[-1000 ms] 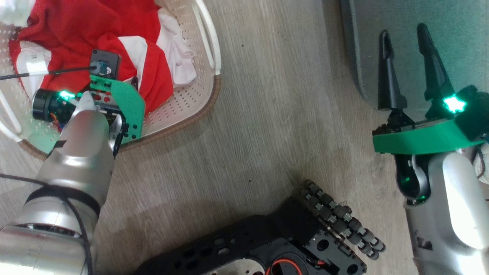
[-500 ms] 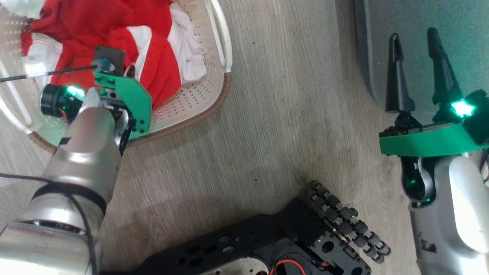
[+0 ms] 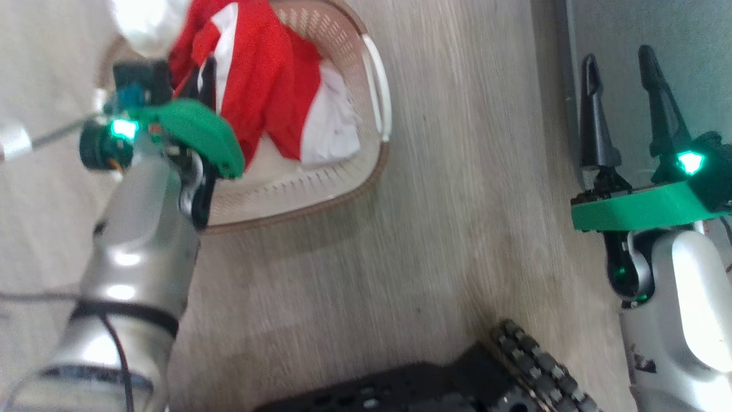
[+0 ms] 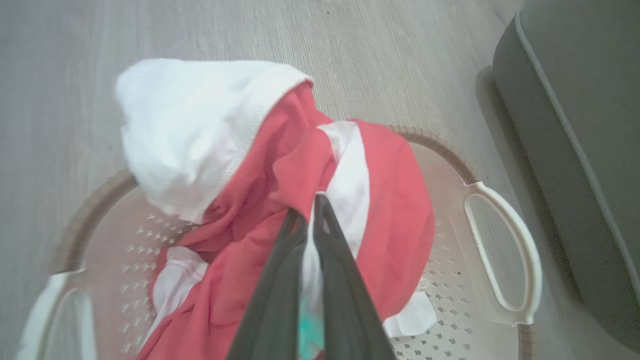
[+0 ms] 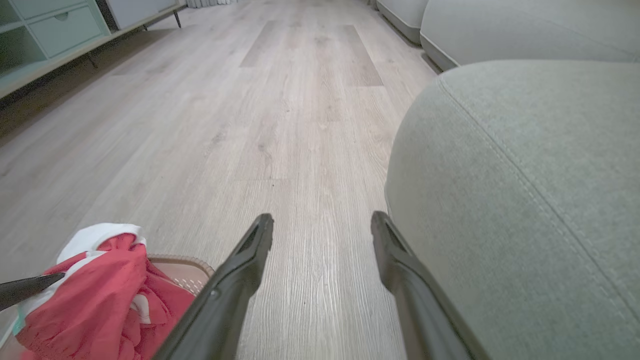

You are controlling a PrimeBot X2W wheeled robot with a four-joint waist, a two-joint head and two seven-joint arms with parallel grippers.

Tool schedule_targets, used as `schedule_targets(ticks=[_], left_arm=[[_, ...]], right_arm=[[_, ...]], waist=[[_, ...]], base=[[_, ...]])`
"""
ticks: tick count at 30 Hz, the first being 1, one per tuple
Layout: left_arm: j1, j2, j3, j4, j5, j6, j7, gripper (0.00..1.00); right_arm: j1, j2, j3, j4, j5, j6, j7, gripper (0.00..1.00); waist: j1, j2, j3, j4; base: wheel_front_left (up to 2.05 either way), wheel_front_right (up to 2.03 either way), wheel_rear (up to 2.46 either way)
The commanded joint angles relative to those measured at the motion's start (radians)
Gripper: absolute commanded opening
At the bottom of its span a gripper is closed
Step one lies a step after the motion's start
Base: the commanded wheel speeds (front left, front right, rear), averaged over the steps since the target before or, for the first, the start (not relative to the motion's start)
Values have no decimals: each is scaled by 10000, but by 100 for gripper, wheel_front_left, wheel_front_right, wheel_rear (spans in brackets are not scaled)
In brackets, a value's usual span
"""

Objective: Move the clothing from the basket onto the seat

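Note:
The red and white clothing (image 4: 395, 210) is bunched and pulled up above the cream basket (image 4: 500, 260), with a white part (image 4: 180, 130) draped on top. My left gripper (image 4: 310, 207) is shut on a red and white fold of it. From the head, the left gripper (image 3: 207, 77) is over the basket (image 3: 349, 183), with the clothing (image 3: 263, 86) hanging from it. My right gripper (image 3: 620, 60) is open and holds nothing, its fingers over the edge of the grey seat (image 3: 697, 51). In the right wrist view the gripper (image 5: 321, 220) points along the floor beside the seat (image 5: 525, 175).
Wooden floor lies between basket and seat. My black wheeled base (image 3: 532, 366) is at the bottom of the head view. A pale cabinet on legs (image 5: 55, 30) stands far left, and another grey sofa piece (image 5: 525, 25) stands behind the seat.
The left gripper has risen with the clothing, which now hangs bunched above the basket. The head camera has shifted, and the right gripper has stayed open by the seat.

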Motion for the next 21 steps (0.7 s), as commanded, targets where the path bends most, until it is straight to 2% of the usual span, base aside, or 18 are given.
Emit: schedule_targets(ticks=[1, 9, 15, 21], left_arm=[[669, 139, 336, -493, -52, -2, -132, 0], [3012, 47, 1162, -2771, -70, -137, -134, 0], [4373, -7, 1233, -4022, -214, -263, -134, 0], [5379, -19, 1320, -5302, -268, -41, -135, 0]], right_arm=[[478, -171, 128, -192, -68, -2, -90, 100], [1109, -528, 201, 329, -12, -2, -90, 100], [1531, -659, 232, 606, 60, -2, -90, 100], [1942, -674, 259, 811, 91, -2, -90, 100]], waist=[[0, 0, -938, 572], [0, 0, -3029, 1382], [0, 0, -4259, 1889], [0, 0, -5182, 2225]], base=[[0, 0, 0], [0, 0, 0], [0, 0, 0], [0, 0, 0]])
